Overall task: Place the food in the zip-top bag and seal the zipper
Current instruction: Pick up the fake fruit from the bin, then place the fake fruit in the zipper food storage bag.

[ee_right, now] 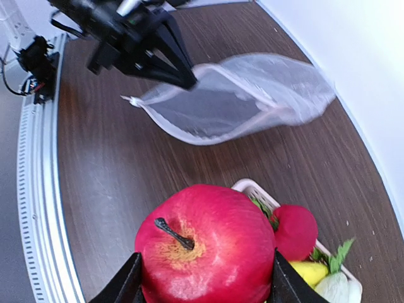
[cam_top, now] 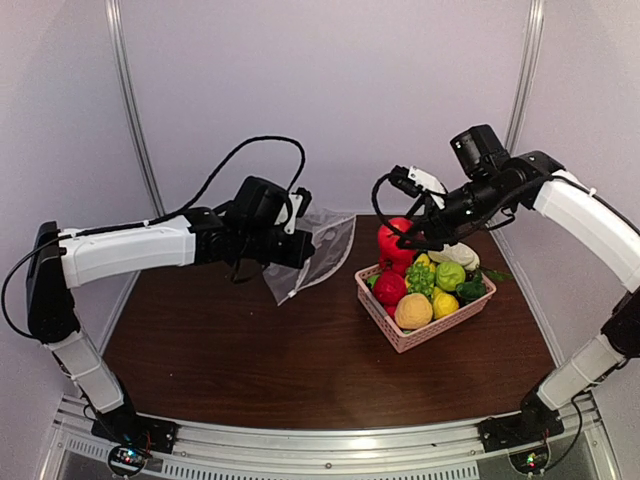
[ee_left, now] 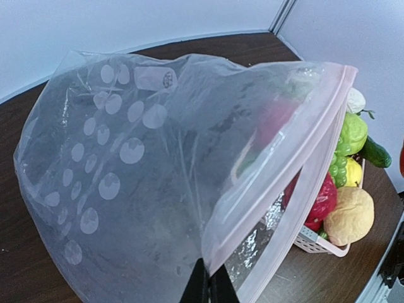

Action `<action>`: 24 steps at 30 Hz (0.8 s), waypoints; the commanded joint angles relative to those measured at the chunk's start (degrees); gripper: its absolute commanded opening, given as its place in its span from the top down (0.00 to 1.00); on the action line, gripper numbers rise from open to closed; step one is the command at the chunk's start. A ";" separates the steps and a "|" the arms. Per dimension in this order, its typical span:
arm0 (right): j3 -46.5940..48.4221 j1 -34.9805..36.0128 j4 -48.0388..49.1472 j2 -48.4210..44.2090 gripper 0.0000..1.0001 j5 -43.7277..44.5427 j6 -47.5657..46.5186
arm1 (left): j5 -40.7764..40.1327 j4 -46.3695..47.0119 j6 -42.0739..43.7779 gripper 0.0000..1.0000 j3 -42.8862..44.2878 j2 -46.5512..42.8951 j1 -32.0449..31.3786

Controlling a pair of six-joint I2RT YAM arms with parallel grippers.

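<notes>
Here, right pincer clamps the red apple; left pincer pinches the zip-top bag.

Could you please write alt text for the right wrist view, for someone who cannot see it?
The right gripper grips a red apple near a basket. Beyond, the left gripper holds up a clear bag over the table.

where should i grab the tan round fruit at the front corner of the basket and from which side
Probably across its widest middle, jaws coming straight down from above. The tan fruit is a ball lying on top, hemmed by the basket wall and a red fruit.
</notes>
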 commanded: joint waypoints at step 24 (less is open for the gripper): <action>12.81 8.86 17.67 17.41 0.50 4.57 15.94 | 12.16 9.23 -12.35 1.00 -1.97 -12.54 0.19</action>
